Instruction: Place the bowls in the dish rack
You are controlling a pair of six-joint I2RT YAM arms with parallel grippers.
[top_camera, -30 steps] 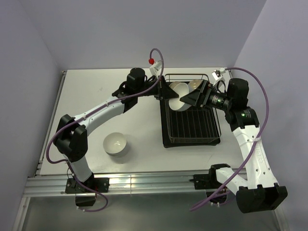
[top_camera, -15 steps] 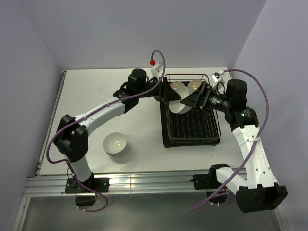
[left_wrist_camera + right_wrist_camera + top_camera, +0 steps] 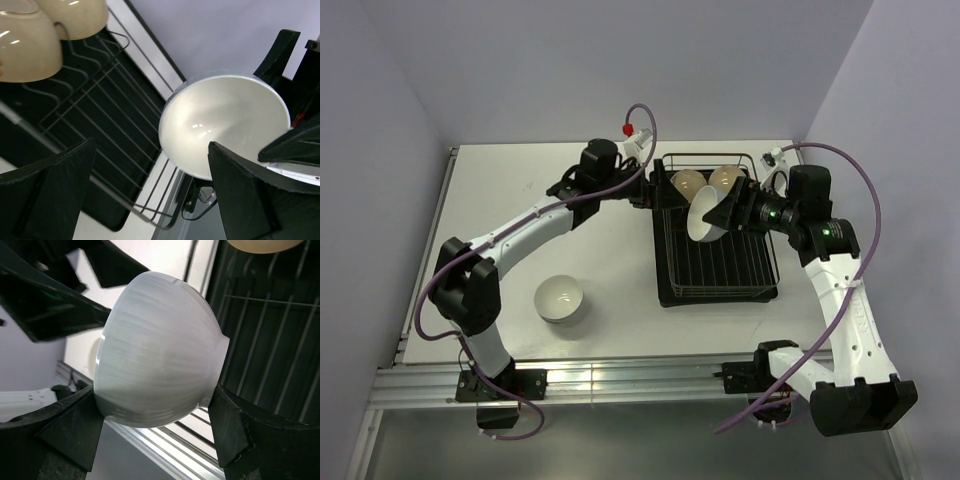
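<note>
Pulling back from the hand-over, the left gripper (image 3: 648, 190) now sits just off the left rail of the dish rack (image 3: 720, 272). Its jaws are spread wide and empty. The right gripper (image 3: 720, 210) has brought the held white bowl (image 3: 703, 218) nearer, over the rack's middle.

Nearest, a loose white bowl (image 3: 560, 298) rests upright on the counter (image 3: 520, 200), well left of the rack's near corner. Above the rack's middle wires, the right jaws clamp the held white bowl from both sides. It is tipped on edge, with its hollow facing the left rail. At the rack's far end, two tan bowls (image 3: 688, 183) stand on edge side by side.

This looks like the placing step for a third bowl. The next move likely calls for lowering it, still on edge, between tines just in front of the tan bowls, then opening the jaws. The loose bowl remains to be fetched.
</note>
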